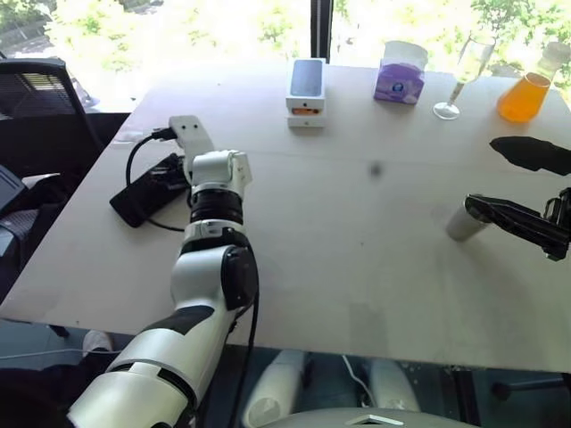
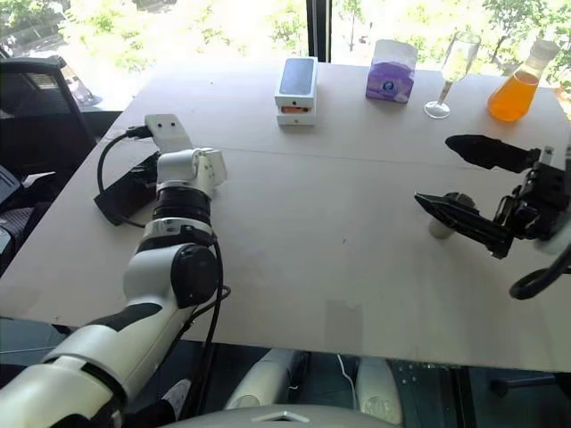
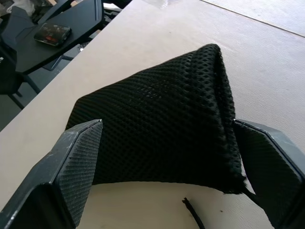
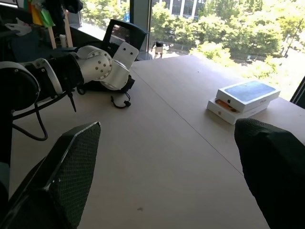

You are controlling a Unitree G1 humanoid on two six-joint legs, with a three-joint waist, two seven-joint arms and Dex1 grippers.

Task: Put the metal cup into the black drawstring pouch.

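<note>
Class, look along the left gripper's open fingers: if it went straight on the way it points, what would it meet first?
Most likely the black drawstring pouch, lying on the table directly ahead of the open left gripper, between its fingers.

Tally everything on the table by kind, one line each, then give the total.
Pouch: 1
Metal cup: 1
Wine glass: 1
Orange flask: 1
Tissue box: 1
Phone boxes: 2, stacked
Total: 7
</note>
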